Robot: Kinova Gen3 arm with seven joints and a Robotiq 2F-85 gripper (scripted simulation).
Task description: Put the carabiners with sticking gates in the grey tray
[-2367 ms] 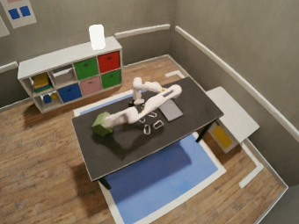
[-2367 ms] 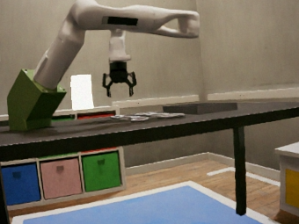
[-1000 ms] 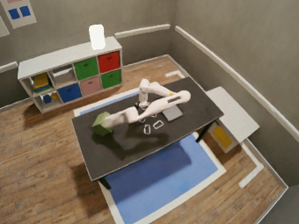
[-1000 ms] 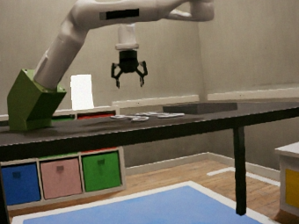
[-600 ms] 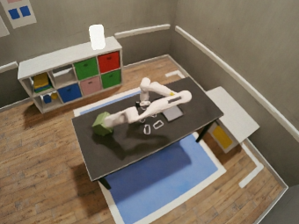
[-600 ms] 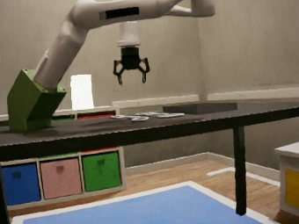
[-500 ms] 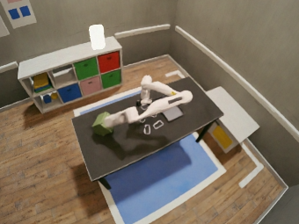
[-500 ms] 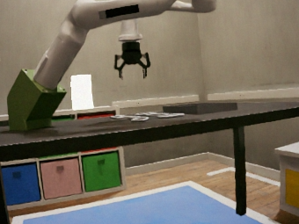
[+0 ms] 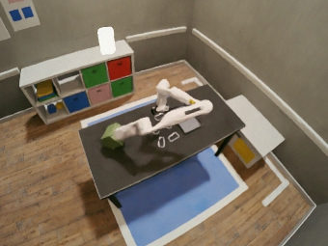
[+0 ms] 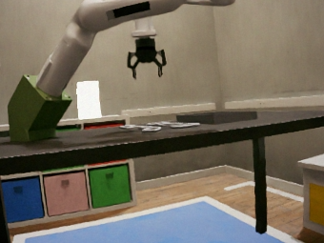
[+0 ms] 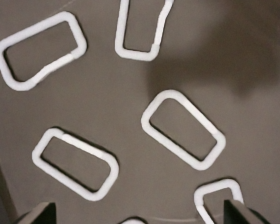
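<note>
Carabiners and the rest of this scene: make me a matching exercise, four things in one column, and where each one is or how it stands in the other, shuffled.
Things:
1. Tool
2. Grey tray
3. Carabiners
4. Green arm base

Places or states:
A. Lying on the dark table top, outside any container
B. Standing on the table, with the arm rising from it
C. Open, in the air above the table
D. On the table, with no carabiner visible in it

Right pairs: 1-C, 2-D, 3-A, 4-B
</note>
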